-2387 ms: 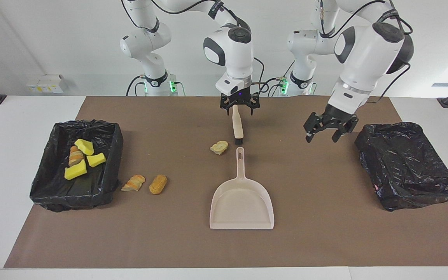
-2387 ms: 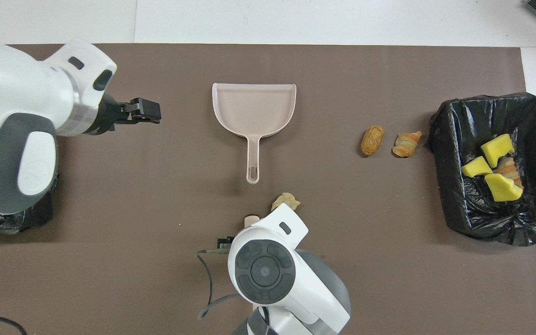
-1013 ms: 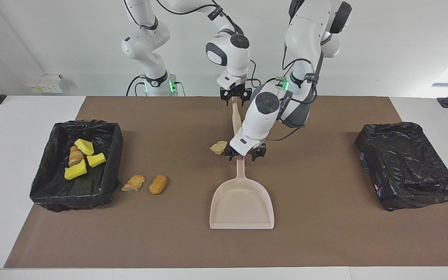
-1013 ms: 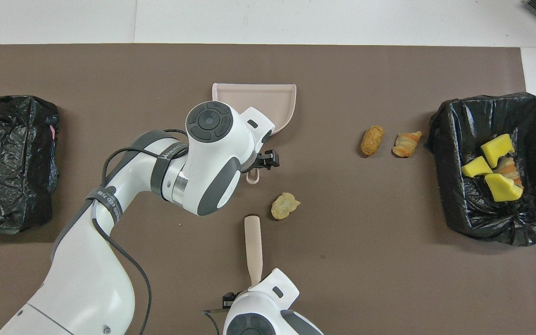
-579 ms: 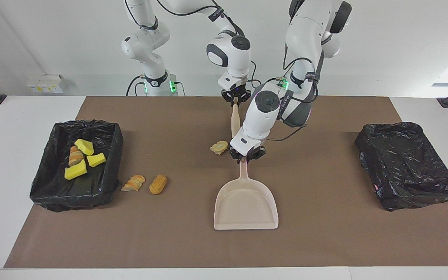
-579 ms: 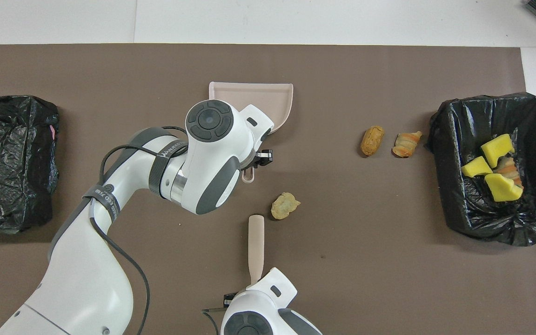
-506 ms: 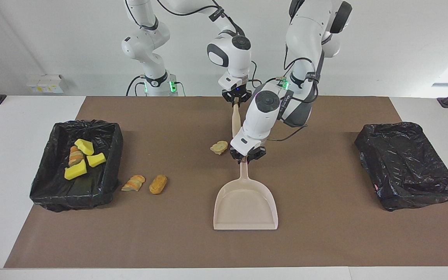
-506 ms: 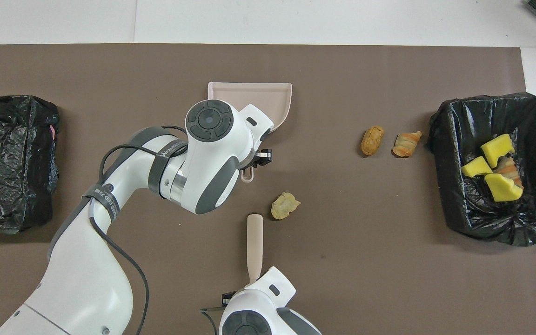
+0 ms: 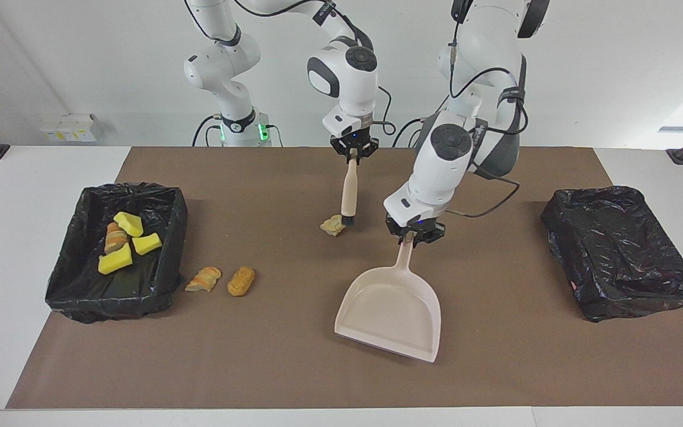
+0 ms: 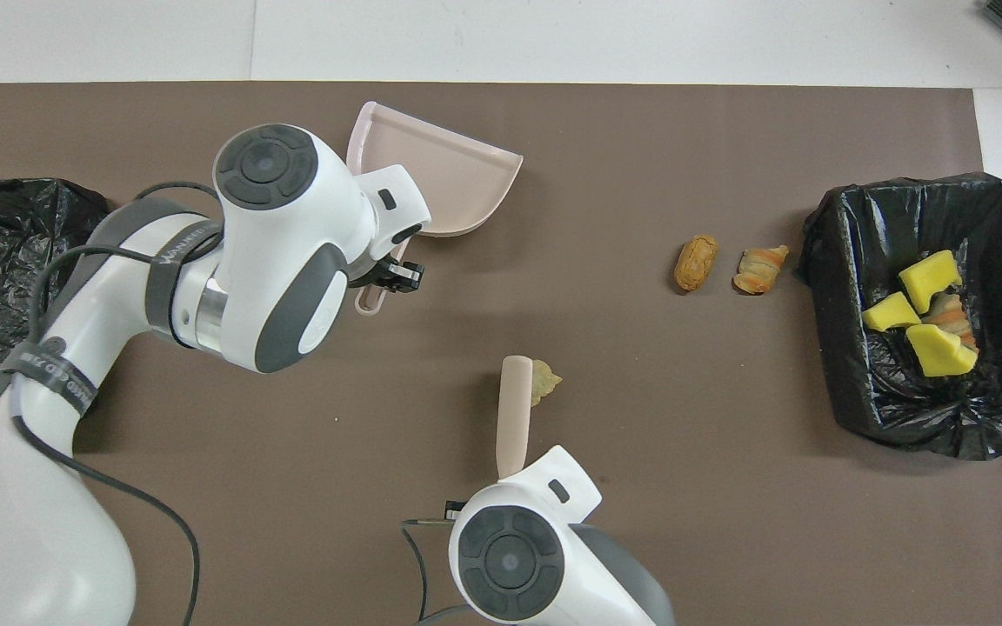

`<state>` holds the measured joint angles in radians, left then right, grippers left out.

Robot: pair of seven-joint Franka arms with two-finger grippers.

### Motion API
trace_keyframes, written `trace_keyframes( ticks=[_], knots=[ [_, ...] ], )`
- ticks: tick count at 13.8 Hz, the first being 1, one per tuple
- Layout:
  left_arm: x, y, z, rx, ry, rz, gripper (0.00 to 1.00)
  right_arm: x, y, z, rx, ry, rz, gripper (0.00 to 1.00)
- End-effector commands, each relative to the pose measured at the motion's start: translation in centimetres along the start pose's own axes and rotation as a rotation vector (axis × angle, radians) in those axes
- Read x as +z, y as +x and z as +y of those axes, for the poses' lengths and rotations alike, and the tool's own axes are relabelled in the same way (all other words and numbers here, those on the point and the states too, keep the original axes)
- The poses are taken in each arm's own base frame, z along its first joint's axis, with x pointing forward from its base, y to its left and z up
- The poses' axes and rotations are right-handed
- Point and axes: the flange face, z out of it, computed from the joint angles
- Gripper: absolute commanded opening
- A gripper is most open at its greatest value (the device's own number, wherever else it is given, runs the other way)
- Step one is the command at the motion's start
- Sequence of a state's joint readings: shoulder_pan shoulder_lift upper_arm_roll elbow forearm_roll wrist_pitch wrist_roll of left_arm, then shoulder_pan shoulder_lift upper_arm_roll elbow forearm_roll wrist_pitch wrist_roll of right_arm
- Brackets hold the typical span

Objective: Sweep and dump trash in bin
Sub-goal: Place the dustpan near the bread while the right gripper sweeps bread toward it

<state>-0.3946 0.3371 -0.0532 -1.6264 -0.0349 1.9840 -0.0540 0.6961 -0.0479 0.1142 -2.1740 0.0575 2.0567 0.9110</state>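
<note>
Lying beside brush [image 9: 350,188] head: tan scrap [image 9: 332,225], toward right arm's end. Right gripper [image 9: 353,150] clamping brush handle top, handle near level. Left gripper [image 9: 415,235] gripping dustpan [image 9: 390,312] handle, pan angled, farther from robots than scrap. Two scraps [image 9: 221,280] sitting near bin [image 9: 83,204].

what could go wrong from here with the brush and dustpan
1. The beige-handled brush, held by the right gripper, has its bristles right beside the tan foam scrap, while the beige plastic dustpan, gripped at its handle by the left gripper, sits apart from it toward the left arm's end; a sweep now might miss the pan.
2. The orange bread-like chunk and striped chunk lie beside the black-lined bin, so a sweep may push them against its wall.
</note>
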Motion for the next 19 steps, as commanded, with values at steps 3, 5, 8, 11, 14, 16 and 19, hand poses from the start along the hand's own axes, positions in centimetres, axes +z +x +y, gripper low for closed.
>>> trace_keyframes(
  ticks=[3,5,8,11,14,16,19],
  knots=[
    [-5.0,-3.3,-7.8,0.23,0.018,-0.072,0.0,-5.1,4.2,6.0,-0.062,-0.004,-0.036,0.0],
    [-5.7,-5.3,-10.0,0.371,-0.003,-0.142,0.0,-6.4,7.3,9.0,-0.052,-0.007,-0.031,0.0],
    [-4.5,-8.4,-11.1,0.574,0.012,-0.219,0.0,-6.1,12.1,14.4,-0.13,-0.068,-0.014,0.0],
    [-3.0,-11.6,-10.2,0.741,0.019,-0.269,0.0,-5.3,16.0,20.3,-0.17,-0.153,0.009,0.0],
    [-1.2,-15.1,-6.7,0.853,0.018,-0.286,0.0,-3.9,19.3,25.7,-0.212,-0.252,0.03,0.0],
    [0.1,-16.7,-3.9,0.908,0.046,-0.243,0.0,-2.5,21.1,28.9,-0.233,-0.288,0.045,0.0],
    [1.8,-17.7,-2.7,0.881,0.048,-0.254,0.0,1.1,23.5,31.4,-0.27,-0.35,0.038,0.0]
  ],
)
